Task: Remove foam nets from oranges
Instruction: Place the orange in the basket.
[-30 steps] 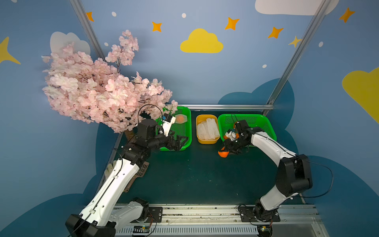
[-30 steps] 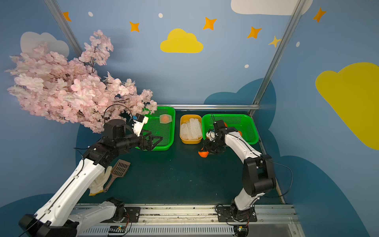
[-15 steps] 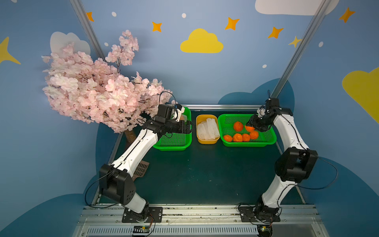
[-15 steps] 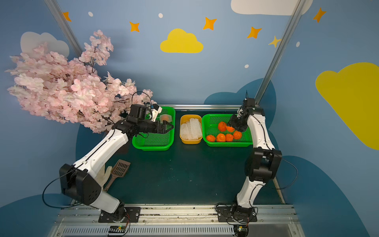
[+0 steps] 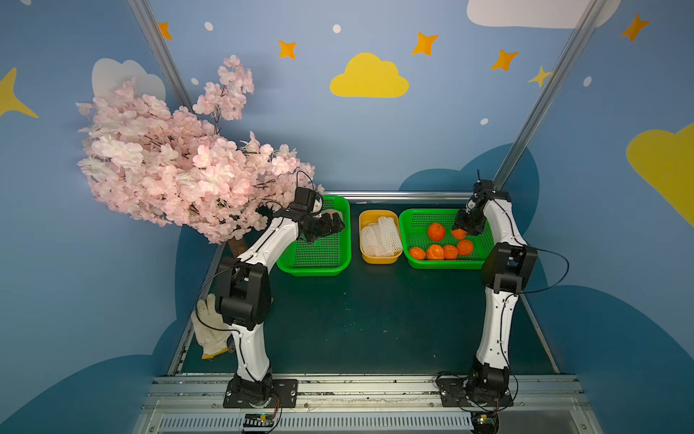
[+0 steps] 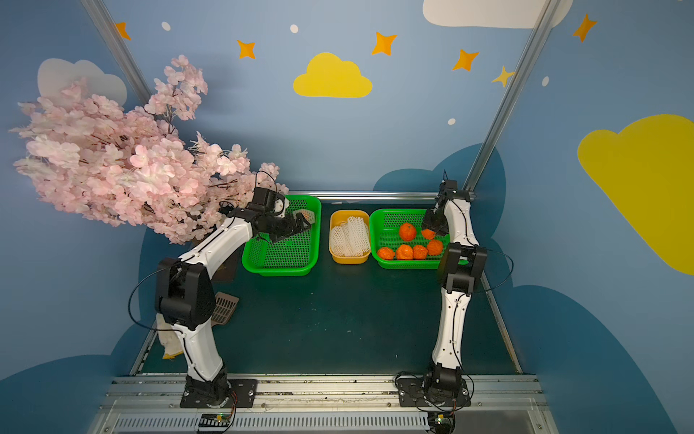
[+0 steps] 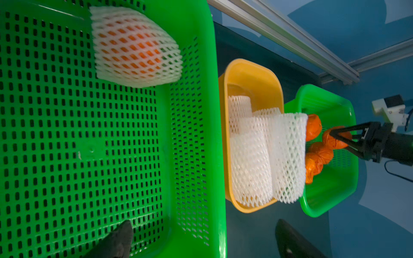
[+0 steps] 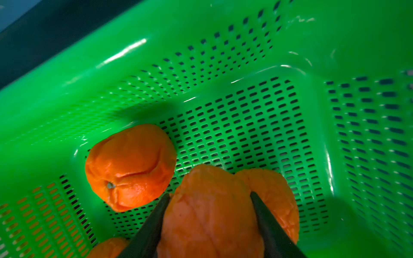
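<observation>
Now right hand point(image 8: 209, 195) clamps bare orange point(image 8: 207, 223); left hand point(image 5: 335, 225) spread wide, netted orange point(image 7: 134, 47) just ahead.

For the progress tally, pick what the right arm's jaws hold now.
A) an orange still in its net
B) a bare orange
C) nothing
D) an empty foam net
B: in the right wrist view the jaws press on both sides of a bare orange, with no net on it, over the green basket.
</observation>
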Tool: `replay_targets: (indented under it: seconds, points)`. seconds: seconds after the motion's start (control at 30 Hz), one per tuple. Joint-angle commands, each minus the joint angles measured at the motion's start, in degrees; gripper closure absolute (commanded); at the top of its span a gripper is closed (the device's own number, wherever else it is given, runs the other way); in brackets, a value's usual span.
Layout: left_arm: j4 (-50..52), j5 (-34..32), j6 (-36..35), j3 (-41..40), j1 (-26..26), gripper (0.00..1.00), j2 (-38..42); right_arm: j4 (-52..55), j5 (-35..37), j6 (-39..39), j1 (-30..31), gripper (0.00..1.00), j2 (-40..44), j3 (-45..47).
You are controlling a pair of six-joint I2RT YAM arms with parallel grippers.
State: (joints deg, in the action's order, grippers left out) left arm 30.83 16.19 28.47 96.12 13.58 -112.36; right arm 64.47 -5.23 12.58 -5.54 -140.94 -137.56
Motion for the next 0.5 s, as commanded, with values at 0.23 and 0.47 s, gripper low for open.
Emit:
replay_targets:
  seconds: [0.23, 0.47]
  points:
    - [-1.76, -5.71, 8.05, 10.69, -2.46, 0.01, -12.77, -0.91, -12.71, -0.47, -0.03, 0.16, 5.24, 3.63]
    - [-7.09, -4.96, 16.08, 14.87, -3.64, 0.01, -19.42, -2.66, -14.59, -1.42, 0.59, 0.16, 17.82, 13.95]
